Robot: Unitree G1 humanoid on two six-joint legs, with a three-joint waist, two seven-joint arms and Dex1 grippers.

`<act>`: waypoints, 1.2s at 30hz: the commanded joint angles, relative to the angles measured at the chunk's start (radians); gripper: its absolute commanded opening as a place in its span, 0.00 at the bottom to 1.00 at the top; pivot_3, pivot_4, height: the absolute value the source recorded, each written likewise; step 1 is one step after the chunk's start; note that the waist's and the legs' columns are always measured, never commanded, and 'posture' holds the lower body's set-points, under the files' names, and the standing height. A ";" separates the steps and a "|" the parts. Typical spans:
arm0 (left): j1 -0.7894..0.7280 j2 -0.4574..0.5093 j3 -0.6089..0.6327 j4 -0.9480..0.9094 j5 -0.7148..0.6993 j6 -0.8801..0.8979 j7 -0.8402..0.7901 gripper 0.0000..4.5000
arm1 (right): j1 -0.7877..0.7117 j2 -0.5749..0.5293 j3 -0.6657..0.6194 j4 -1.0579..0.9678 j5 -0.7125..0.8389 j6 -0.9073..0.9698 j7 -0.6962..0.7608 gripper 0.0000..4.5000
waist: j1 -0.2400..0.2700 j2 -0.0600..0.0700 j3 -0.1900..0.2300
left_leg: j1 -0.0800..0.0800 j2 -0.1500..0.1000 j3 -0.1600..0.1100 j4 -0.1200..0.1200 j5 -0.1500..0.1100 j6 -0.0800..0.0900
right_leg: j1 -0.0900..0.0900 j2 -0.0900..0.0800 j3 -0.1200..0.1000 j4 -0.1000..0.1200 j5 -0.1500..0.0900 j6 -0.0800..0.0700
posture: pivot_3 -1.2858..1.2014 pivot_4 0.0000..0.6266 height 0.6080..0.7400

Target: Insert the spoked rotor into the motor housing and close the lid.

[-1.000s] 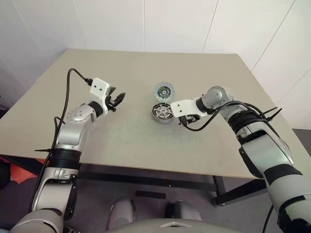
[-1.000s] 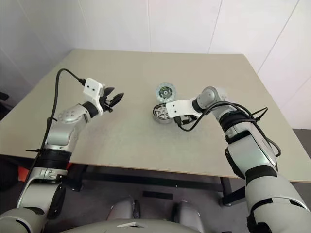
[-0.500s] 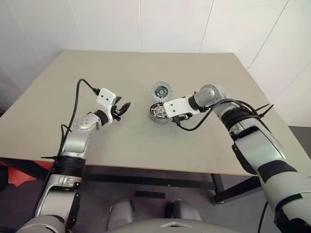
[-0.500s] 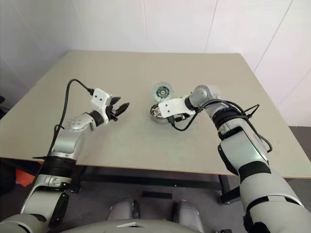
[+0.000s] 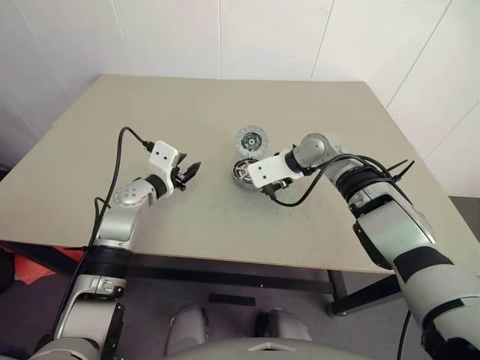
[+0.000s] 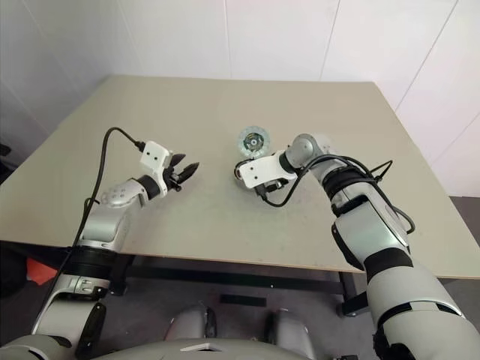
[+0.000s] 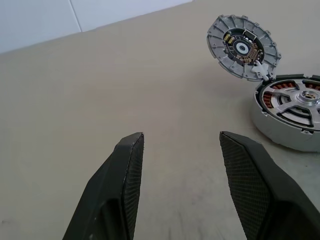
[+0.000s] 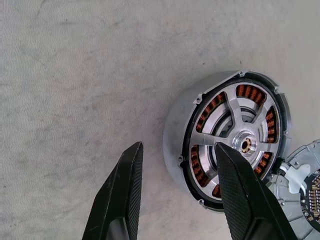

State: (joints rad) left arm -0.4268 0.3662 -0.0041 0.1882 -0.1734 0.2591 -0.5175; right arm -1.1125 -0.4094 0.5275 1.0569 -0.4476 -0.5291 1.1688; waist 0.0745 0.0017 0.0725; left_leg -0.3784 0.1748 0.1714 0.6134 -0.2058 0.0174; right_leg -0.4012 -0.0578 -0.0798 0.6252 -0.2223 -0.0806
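The motor housing is seen on the beige table, near its middle, with the spoked rotor already seated inside: silver spokes and hub are visible, with orange-copper windings showing through the gaps. The housing is upright on the tabletop.

The lid is hinged open on the far side of the housing, tilted up from the table with its inner face exposed: a ribbed grey rim and a dark circuit board with a pale centre. Its lower edge is joined to the housing rim by a small white tab. The lid is not yet closed.

The right gripper is held above the housing, pointing steeply down. Its jaws are spread and nothing is pinched between them. In the right wrist view one finger is seen overlapping the rotor face near the hub, while the other is over bare table just beside the housing wall. Contact with the rotor cannot be told from the views.

The left gripper is held roughly level over bare table, well apart from the housing and to its left, pointed toward it. Its jaws are also spread, with nothing between them; only tabletop is seen in the gap.
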 commanded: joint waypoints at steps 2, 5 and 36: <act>-0.016 0.002 0.010 -0.043 0.005 -0.005 0.007 0.57 | -0.007 -0.013 0.006 0.015 -0.017 -0.018 -0.011 0.57 | 0.000 0.000 0.000 | 0.000 0.000 0.000 0.000 0.000 0.000 | 0.000 0.000 0.000 0.000 0.000 0.000 | 0.52 0.00 1.00; -0.015 0.003 0.011 -0.039 0.005 -0.008 0.007 0.57 | -0.006 -0.012 0.013 0.025 -0.026 -0.023 -0.012 0.57 | 0.000 0.000 0.000 | 0.000 0.000 0.000 0.000 0.000 0.000 | 0.000 0.000 0.000 0.000 0.000 0.000 | 0.52 0.00 1.00; 0.002 -0.019 0.006 -0.027 0.032 -0.026 0.028 0.57 | -0.021 -0.027 -0.010 0.077 -0.007 -0.045 0.014 0.00 | 0.006 0.000 0.000 | 0.008 0.000 0.000 0.000 -0.001 -0.002 | 0.009 0.000 0.000 -0.001 0.000 0.000 | 0.52 0.00 1.00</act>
State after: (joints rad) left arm -0.4215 0.3487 -0.0052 0.1862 -0.1462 0.2569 -0.4963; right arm -1.1324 -0.4159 0.5424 1.1382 -0.4764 -0.5885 1.1567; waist 0.0804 0.0019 0.0722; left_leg -0.3708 0.1745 0.1712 0.6137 -0.2075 0.0161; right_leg -0.3920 -0.0580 -0.0797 0.6242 -0.2223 -0.0806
